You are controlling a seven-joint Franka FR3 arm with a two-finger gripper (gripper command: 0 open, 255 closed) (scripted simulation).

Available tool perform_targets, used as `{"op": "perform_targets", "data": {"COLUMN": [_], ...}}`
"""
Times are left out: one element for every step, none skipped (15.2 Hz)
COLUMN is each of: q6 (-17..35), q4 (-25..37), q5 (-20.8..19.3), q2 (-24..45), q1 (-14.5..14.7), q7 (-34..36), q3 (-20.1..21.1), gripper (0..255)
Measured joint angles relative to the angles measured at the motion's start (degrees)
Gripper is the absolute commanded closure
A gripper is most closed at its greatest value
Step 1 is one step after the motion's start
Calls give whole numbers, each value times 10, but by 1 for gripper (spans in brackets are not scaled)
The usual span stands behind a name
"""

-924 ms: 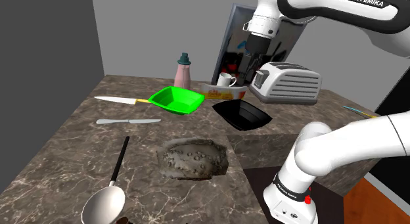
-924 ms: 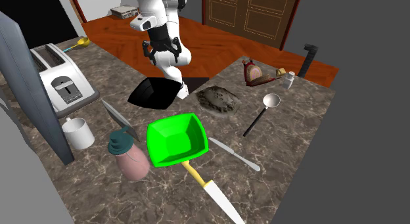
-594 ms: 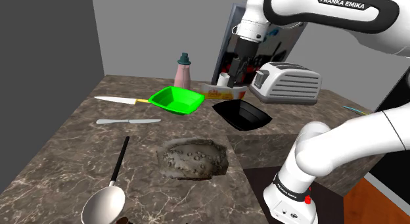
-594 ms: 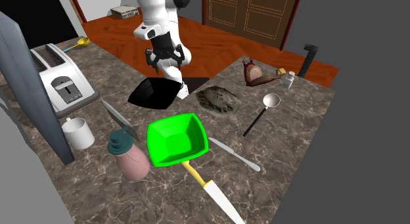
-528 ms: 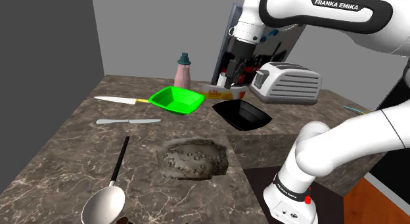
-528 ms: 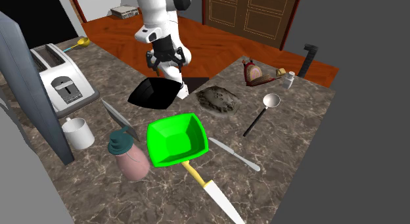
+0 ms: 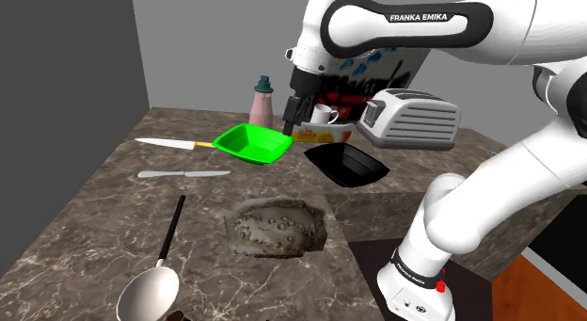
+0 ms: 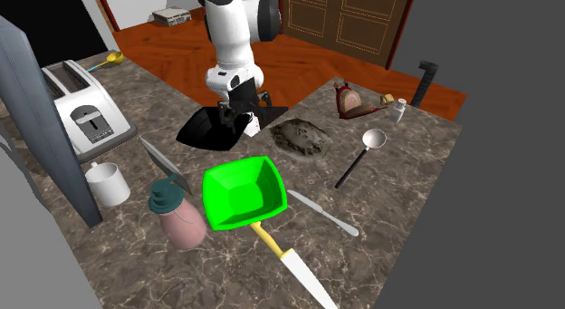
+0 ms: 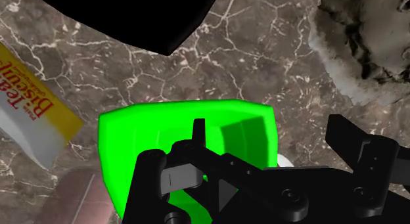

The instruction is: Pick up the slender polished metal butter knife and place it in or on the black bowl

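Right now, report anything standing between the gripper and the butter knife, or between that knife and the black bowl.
The open gripper hangs above the green bowl; the butter knife lies uncovered beside that bowl, nothing blocking a descent. The green bowl sits roughly between knife and black bowl, so the carry probably must clear it.

1. You have a brown marble countertop [image 7: 94, 225] veined all over with thin white lines.
2. The square bright green bowl [image 7: 252, 143] is one flat colour; the angular black bowl [image 7: 345, 164] is plain black.
3. The slender butter knife [image 7: 183, 174] is pale silver-grey.
4. The larger kitchen knife [image 7: 174, 142] has a yellow handle and a white blade.
5. The pink bottle [image 7: 261, 103] has a teal cap.
6. The flat biscuit box [image 9: 33, 108] is yellow and white with red lettering.
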Motion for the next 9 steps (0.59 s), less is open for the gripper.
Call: {"op": "perform_targets", "data": {"q6": [13, 28, 43, 54, 64, 80, 91, 103, 114], "q4": [5, 14, 18, 26, 35, 42, 53, 62, 67], "q5": [0, -1, -2, -3, -5, -7, -10, -12, -15], "q2": [14, 35, 52, 68, 85, 104, 124, 142, 155], "q1": [3, 7, 11, 14, 17, 20, 22, 25, 28], "q7": [-5, -10, -13, -16, -23, -28, -33, -38, -42], "q3": [4, 8, 14, 19, 21, 25, 29, 33, 37], "gripper": [0, 0, 0, 0, 0, 0, 0, 0, 0]}}
